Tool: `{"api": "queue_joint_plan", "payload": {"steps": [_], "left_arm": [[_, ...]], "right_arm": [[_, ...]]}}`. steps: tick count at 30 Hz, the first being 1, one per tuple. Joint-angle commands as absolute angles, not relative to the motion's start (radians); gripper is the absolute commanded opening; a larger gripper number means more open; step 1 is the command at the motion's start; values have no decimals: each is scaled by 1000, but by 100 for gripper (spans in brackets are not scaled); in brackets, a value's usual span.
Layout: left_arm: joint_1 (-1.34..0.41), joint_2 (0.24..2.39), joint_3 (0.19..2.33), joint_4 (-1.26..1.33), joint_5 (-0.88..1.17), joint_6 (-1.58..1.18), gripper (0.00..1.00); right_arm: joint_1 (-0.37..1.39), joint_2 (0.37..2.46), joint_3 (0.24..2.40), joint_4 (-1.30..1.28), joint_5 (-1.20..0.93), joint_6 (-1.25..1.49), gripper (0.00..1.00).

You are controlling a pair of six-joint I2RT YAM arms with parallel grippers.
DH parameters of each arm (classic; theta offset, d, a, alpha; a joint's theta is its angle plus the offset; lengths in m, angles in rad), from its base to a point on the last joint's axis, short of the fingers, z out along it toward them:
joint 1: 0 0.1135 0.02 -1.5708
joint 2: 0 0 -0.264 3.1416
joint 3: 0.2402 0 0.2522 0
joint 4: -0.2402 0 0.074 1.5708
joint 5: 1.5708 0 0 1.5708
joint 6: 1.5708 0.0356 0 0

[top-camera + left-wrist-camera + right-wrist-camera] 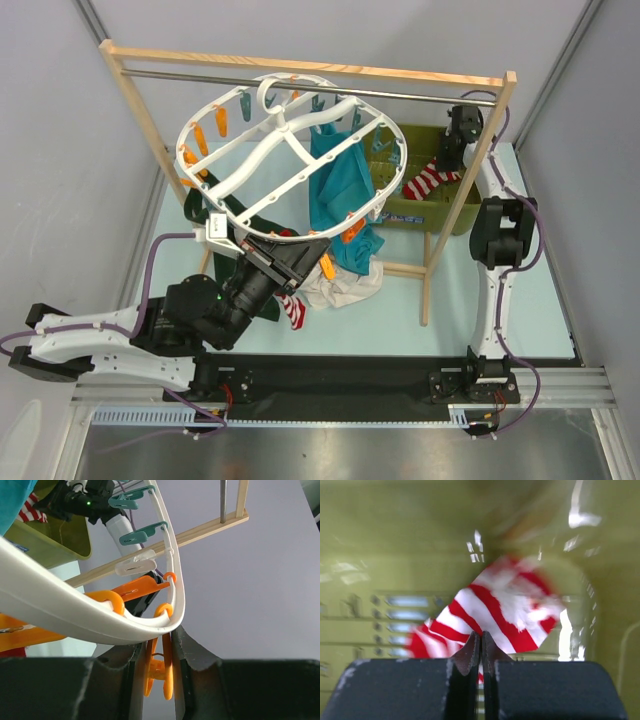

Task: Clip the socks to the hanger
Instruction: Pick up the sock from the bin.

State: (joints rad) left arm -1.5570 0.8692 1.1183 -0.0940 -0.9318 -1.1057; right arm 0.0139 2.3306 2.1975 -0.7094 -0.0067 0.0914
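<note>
**Left gripper** (pixel 158 647): closed on an orange clip (pixel 159 670) hanging from the near rim of the hanger (pixel 100 622). The clip's handles sit pinched between the two fingers. You cannot tell from these views whether the clip's mouth is open.

**Right gripper** (pixel 481 642): closed on a striped sock (pixel 495 615), nipped at one edge. The rest of the sock dangles within the green bin (pixel 380 555) at the far right, well apart from the hanger.

**Second sock** (pixel 292 311): lies on the table under the left arm, just beside a white cloth (pixel 345 285). It is not held.

**Hanger, as it stands:** it hangs tilted from the metal rod (pixel 200 76) of the wooden rack (pixel 135 130). A teal cloth (pixel 335 180) hangs from it on the side nearest the bin, and a dark green garment (pixel 250 215) lies at its near-left edge. No sock is clipped to it yet.

**Step in hand (judged):** first sock picked up, one clip readied to receive it.

**Next move calls for:**
- Lift the sock clear of the bin wall, then carry it left past the rack's upright and the teal cloth.
- Bring the sock's free edge to the mouth of the orange clip.
- Keep your left squeeze steady until the fabric is between the clip's teeth.
- Let go of the clip first and the sock second.
</note>
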Motion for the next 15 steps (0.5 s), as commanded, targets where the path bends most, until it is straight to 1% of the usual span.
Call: {"api": "queue_joint_plan", "payload": {"steps": [1, 3, 4, 7, 8, 10, 11, 12, 13, 15], "left_arm": [[-1554, 865, 1124, -141, -943, -1138, 0], [-1554, 864, 1123, -146, -946, -1146, 0], [-1554, 864, 1123, -147, -951, -1147, 0], [-1554, 862, 1123, -155, -956, -1149, 0], [-1554, 862, 1123, -155, -957, -1149, 0], [-1554, 861, 1123, -160, -957, -1152, 0], [-1554, 859, 1123, -158, -959, -1151, 0], [-1554, 858, 1123, -160, -959, -1149, 0], [-1554, 856, 1123, -160, -957, -1147, 0], [-1554, 856, 1120, -160, -956, -1147, 0]], "right_arm": [[23, 2342, 2234, -830, -2, 72, 1], [28, 2330, 2220, -836, 28, 89, 14], [31, 2327, 2220, -835, 37, 101, 23], [38, 2310, 2246, -830, 74, 123, 28], [41, 2307, 2252, -830, 78, 142, 37], [43, 2306, 2281, -845, 93, 173, 47], [41, 2306, 2290, -853, 107, 201, 57], [41, 2301, 2295, -867, 115, 222, 61], [40, 2296, 2299, -873, 133, 245, 66], [35, 2287, 2298, -871, 178, 334, 69]]}}
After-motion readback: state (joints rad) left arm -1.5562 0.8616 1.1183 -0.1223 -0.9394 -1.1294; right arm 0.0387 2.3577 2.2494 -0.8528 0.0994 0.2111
